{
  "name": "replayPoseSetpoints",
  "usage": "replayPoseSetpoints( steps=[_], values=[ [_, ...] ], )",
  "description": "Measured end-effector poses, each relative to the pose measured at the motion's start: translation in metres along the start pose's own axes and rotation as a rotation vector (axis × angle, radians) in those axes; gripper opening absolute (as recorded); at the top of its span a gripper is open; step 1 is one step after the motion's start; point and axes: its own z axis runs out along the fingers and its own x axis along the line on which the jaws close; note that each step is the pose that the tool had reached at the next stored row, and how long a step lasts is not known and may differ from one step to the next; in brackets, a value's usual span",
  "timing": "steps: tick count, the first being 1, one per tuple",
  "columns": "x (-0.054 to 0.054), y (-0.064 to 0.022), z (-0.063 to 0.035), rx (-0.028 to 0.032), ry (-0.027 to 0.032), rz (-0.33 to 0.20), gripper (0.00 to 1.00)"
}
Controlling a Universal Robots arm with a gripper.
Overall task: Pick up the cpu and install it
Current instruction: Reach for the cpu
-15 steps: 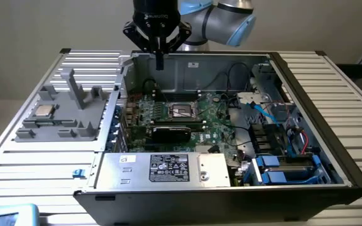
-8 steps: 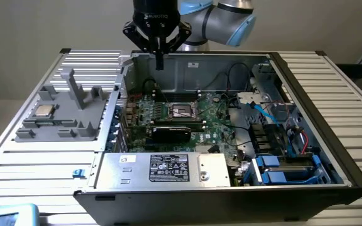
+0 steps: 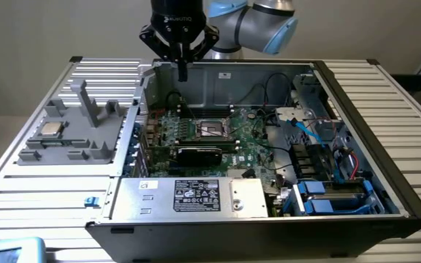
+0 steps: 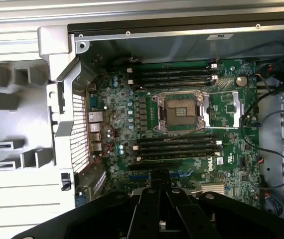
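Note:
The cpu [image 3: 50,129], a small silver-topped square chip, lies on the grey holder [image 3: 72,137] at the exterior view's left, outside the computer case. My gripper [image 3: 183,74] hangs above the case's rear wall, shut with nothing between its fingers, well apart from the cpu. In the wrist view the black fingers [image 4: 149,209] meet over the green motherboard [image 4: 231,164]. The cpu socket [image 3: 212,129] stands open with its metal frame folded aside, and in the wrist view the socket [image 4: 178,112] shows its bare contact field.
A black graphics card [image 3: 199,154] sits in front of the socket. The silver power supply box [image 3: 195,196] with a white label fills the case's near side. Cables and blue drive bays [image 3: 328,194] crowd the exterior view's right. The ribbed table [image 3: 42,186] surrounds the case.

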Motion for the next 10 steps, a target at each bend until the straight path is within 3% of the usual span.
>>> replayPoseSetpoints(
  steps=[5,10],
  values=[
    [0.007,-0.0005,-0.0001,0.0000,0.0000,0.000,0.11],
    [0.027,-0.0019,-0.0006,-0.0001,-0.0005,0.000,0.11]
  ],
)
